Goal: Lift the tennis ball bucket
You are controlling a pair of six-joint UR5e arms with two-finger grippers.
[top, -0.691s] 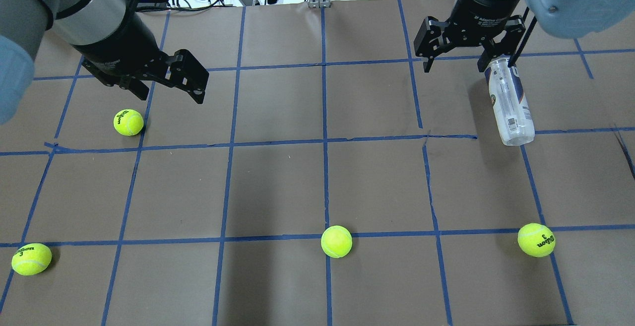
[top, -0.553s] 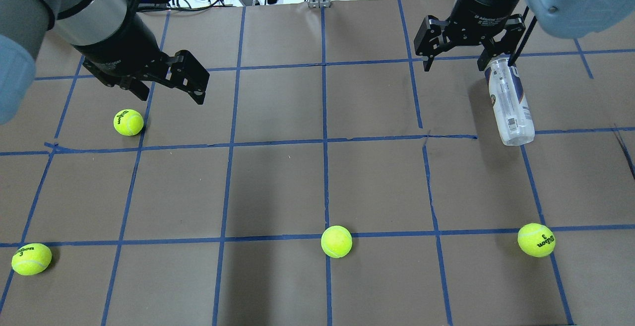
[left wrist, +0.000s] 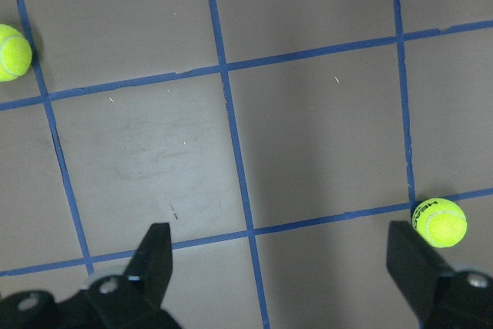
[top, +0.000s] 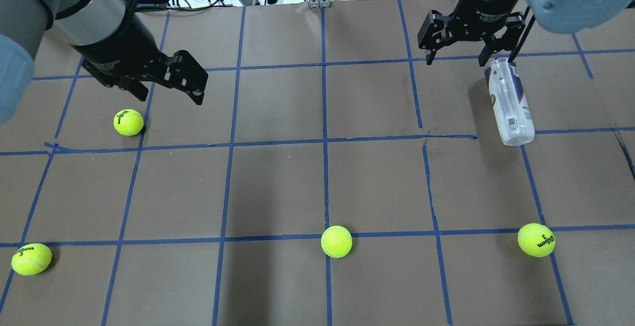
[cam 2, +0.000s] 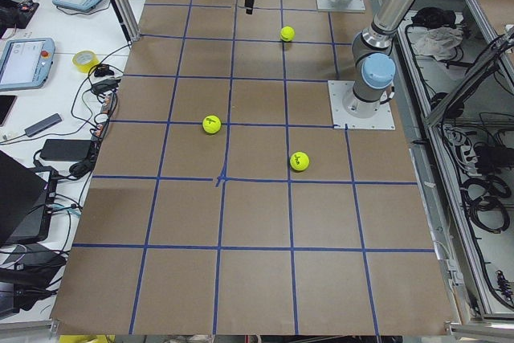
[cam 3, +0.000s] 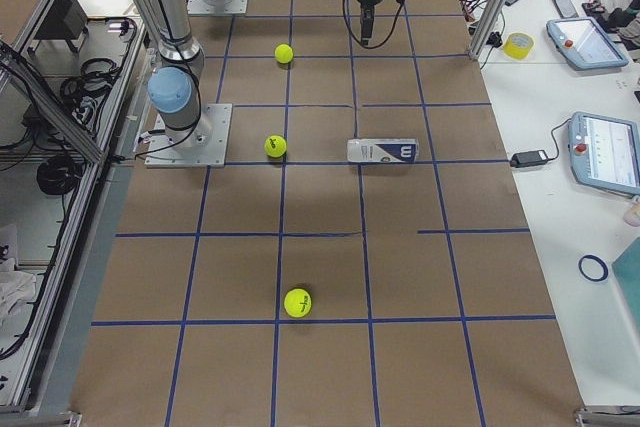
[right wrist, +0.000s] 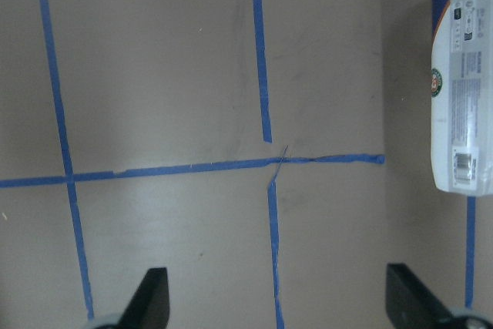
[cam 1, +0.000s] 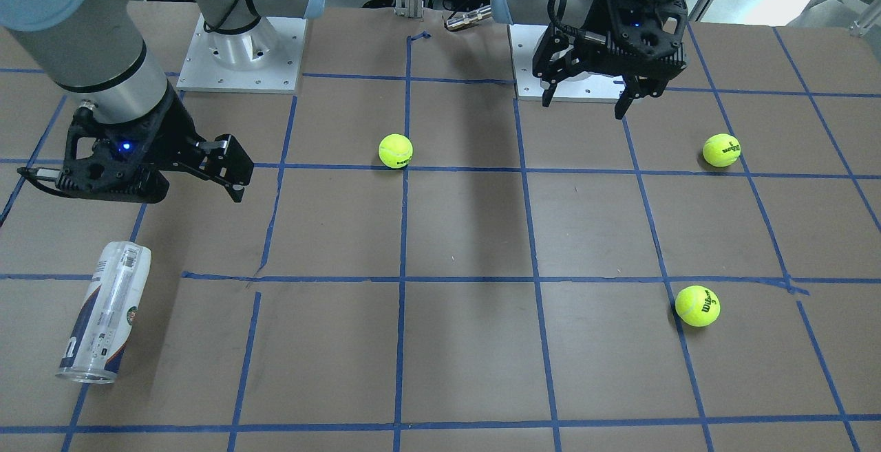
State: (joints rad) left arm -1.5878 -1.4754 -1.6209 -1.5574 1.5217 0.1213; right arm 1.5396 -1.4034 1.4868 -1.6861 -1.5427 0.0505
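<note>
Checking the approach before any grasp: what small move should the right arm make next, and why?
Probably slide the open right tool sideways until the tennis ball bucket is under the gap between its fingers. The bucket lies on its side on the table, untouched, and in the right wrist view it sits at the right edge, outside that gap.

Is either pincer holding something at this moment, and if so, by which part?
Nothing is held. The left pincer and the right pincer are both open and empty; the ball can lies on its side, untouched.
</note>
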